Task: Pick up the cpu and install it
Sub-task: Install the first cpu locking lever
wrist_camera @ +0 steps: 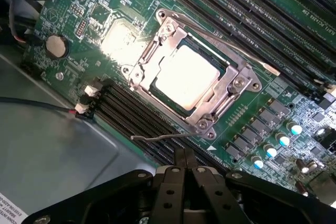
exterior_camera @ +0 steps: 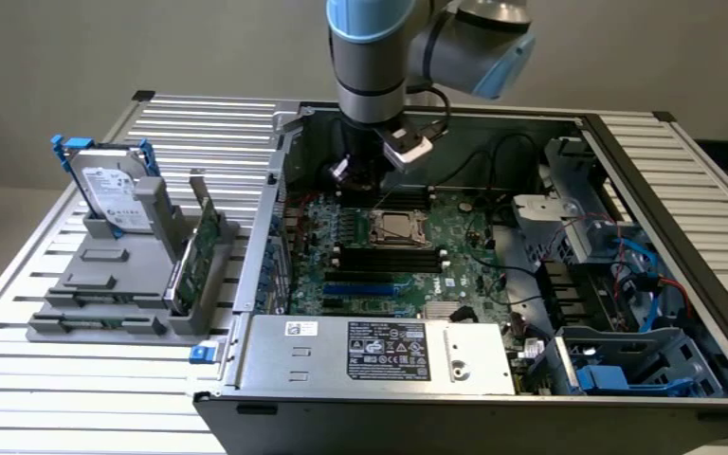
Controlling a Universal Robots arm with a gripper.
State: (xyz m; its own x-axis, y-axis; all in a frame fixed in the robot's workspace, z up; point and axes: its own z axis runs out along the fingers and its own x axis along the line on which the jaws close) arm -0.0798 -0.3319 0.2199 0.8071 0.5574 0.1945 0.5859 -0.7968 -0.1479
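In its socket (wrist_camera: 231, 85), cpu (wrist_camera: 186, 77): top unreadable.

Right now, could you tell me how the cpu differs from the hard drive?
The cpu lies flat in the socket frame; the hard drive stands upright in a grey holder outside the case. The cpu is small and square; the hard drive is larger, rectangular, blue-bracketed. Both are silvery.

Slatted table (exterior_camera: 73, 398) w/ PC case (exterior_camera: 465, 427) & gray parts rack (exterior_camera: 99, 324).
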